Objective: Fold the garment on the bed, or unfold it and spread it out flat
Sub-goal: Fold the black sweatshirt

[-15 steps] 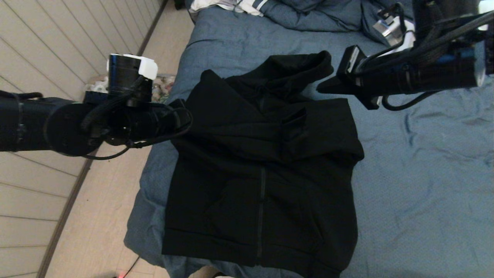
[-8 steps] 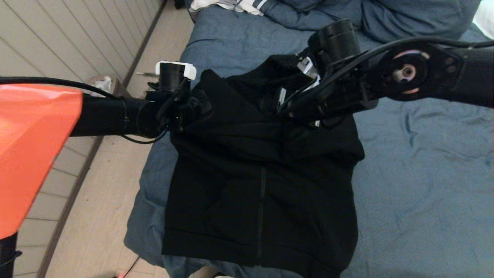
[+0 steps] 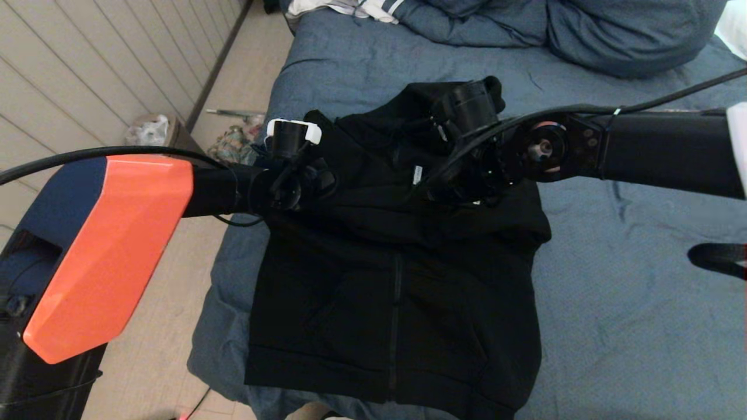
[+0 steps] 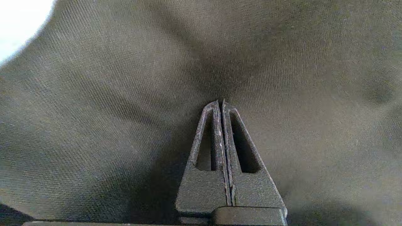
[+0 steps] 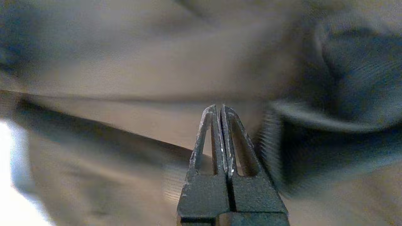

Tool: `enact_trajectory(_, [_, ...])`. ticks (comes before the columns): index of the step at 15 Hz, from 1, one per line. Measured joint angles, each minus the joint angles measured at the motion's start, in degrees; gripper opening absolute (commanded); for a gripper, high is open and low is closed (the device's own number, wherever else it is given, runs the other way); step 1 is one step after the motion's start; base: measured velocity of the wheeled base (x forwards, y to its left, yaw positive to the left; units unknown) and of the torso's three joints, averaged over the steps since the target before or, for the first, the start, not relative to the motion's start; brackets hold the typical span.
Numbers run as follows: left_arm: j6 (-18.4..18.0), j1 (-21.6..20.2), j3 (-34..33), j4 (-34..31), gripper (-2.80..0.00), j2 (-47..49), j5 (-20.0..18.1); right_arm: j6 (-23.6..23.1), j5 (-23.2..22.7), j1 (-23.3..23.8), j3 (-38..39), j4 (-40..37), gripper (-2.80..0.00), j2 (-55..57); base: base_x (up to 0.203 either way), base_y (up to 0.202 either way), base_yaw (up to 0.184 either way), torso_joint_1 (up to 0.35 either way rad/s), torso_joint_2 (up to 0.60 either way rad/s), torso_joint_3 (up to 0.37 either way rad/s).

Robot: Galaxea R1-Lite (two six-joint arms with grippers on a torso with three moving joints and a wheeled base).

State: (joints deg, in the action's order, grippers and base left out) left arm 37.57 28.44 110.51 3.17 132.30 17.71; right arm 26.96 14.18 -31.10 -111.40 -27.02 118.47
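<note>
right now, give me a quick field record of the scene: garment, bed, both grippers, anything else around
garment: black zip hoodie lying front up on the bed, sleeves folded in, hood toward the pillows
bed: slate-blue duvet, wrinkled
left gripper: shut, empty, tips at the hoodie fabric near its shoulder
right gripper: shut, empty, over the upper chest
pillows: blue, at the far end
other: white striped cloth at the far edge

Black zip-front hooded sweatshirt (image 3: 397,280) lies on wrinkled slate-blue bed (image 3: 630,280), hood toward the pillows. Both arms reach over its shoulders: left gripper (image 3: 318,184), right gripper (image 3: 435,181).
</note>
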Motion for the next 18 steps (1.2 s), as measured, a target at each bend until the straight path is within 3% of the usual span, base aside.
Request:
enact_trajectory(2, [0.0,0.0,0.0,-0.2,-2.80,0.2,0.0,-0.5,0.6,2.7,2.6,-4.8,-2.80,-0.3,0.000,0.000,0.000,0.000,0.00,0.000])
enact_trajectory(5, [-0.4,0.0,0.0,-0.3,-2.80,0.2,0.0,-0.7,0.7,6.9,9.8,-5.0,-2.80,-2.4,0.000,0.000,0.000,0.000,0.00,0.000])
enact_trajectory(8, [-1.9,-2.2,0.2,0.0,-2.80,-0.7,-1.1,-1.7,0.3,11.3,20.1,-0.2,-2.80,-6.2,0.000,0.000,0.000,0.000,0.00,0.000])
enact_trajectory(11, [-2.2,-5.9,0.3,0.1,-2.80,-3.0,-6.5,-3.8,0.0,14.2,28.4,6.6,-2.80,-12.2,0.000,0.000,0.000,0.000,0.00,0.000])
enact_trajectory(18, [-2.2,-7.7,0.4,0.1,-2.80,-4.1,-7.8,-2.9,-1.6,14.2,29.6,7.9,-2.80,-23.8,0.000,0.000,0.000,0.000,0.00,0.000])
